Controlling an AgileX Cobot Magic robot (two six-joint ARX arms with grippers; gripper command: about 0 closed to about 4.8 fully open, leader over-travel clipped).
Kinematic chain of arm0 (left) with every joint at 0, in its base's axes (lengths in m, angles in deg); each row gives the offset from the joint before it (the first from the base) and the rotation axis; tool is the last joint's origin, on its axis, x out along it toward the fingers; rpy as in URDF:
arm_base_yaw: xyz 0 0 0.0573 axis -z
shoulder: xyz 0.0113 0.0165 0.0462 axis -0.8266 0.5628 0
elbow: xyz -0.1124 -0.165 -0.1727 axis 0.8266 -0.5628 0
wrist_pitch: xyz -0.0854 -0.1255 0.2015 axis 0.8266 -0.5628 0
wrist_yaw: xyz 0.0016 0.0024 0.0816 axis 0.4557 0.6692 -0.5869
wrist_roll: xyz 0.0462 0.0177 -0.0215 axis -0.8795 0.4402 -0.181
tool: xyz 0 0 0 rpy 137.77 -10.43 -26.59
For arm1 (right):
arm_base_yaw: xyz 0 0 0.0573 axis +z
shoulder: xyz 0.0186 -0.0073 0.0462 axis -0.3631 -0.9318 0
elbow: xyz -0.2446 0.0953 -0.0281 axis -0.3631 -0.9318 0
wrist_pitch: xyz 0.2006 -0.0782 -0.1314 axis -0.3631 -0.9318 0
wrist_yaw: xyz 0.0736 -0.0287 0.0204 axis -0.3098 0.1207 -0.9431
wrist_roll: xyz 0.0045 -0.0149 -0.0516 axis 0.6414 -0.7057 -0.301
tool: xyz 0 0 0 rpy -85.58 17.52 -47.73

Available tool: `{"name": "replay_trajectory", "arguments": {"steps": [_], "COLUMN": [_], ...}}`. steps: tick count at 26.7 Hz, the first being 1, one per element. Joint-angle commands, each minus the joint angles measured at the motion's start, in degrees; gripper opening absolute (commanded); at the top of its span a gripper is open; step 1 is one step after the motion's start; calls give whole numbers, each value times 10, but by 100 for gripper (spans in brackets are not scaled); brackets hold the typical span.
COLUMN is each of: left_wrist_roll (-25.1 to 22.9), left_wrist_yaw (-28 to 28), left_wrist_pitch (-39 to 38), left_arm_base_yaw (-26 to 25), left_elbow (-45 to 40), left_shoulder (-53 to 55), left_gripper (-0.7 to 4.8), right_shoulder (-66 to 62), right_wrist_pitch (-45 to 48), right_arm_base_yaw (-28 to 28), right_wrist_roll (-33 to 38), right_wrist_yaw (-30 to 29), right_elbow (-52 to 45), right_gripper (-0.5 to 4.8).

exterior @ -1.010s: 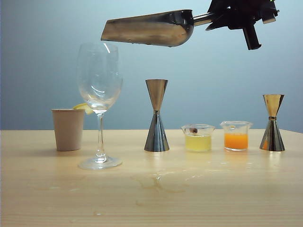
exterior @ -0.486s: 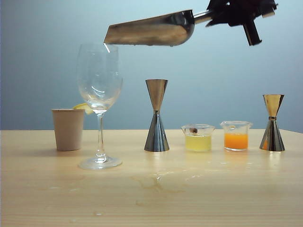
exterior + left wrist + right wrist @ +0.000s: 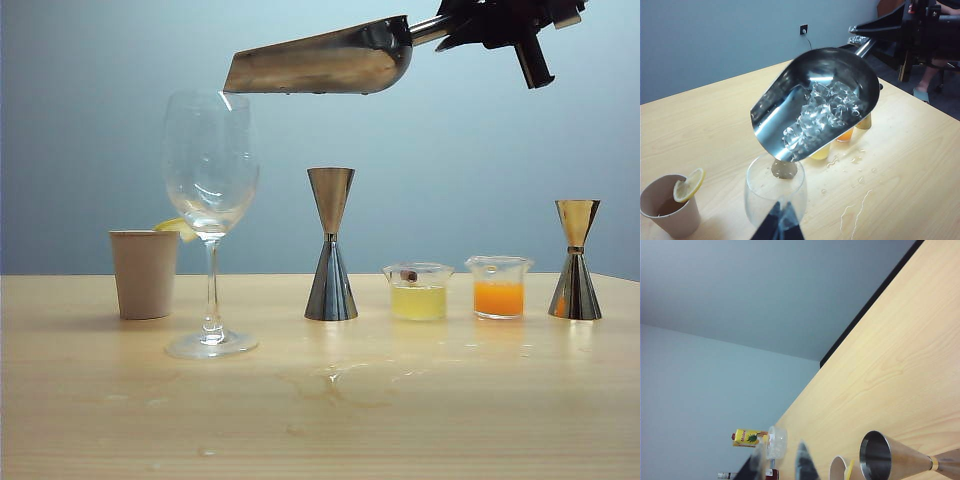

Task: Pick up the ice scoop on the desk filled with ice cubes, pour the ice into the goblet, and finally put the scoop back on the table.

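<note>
Polished steel ice scoop (image 3: 815, 100) mirrors glassy ice cubes (image 3: 820, 112); clear glass goblet (image 3: 210, 170); matt paper cup (image 3: 144, 272); pale-grained wooden table (image 3: 320, 400).

- A plain pale blue-grey wall (image 3: 100, 150) stands behind the far edge.
- A wall socket (image 3: 803, 29) with a hanging cord sits on it.
- Soft, even light fills the room.

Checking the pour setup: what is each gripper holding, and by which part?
The right gripper, high over the table, holds the ice scoop by its thin rod handle. The left gripper holds nothing, with only its fingers showing near the goblet.
</note>
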Motion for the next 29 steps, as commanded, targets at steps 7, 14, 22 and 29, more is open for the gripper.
{"name": "replay_trajectory", "arguments": {"steps": [7, 14, 22, 29], "left_wrist_roll": [0, 0, 0, 0], "left_wrist_yaw": [0, 0, 0, 0], "left_wrist_pitch": [3, 3, 3, 3], "left_arm_base_yaw": [0, 0, 0, 0], "left_elbow": [2, 2, 2, 2], "left_shoulder": [-1, -1, -1, -1], "left_gripper": [-6, -6, -6, -6], "right_shoulder": [3, 3, 3, 3], "right_wrist_pitch": [24, 26, 30, 30], "right_arm_base_yaw": [1, 1, 2, 12], "right_wrist_roll": [-8, -8, -8, -9], "right_wrist_yaw": [0, 0, -1, 0], "right_elbow": [5, 5, 5, 5], "right_gripper": [-5, -5, -5, -5]}}
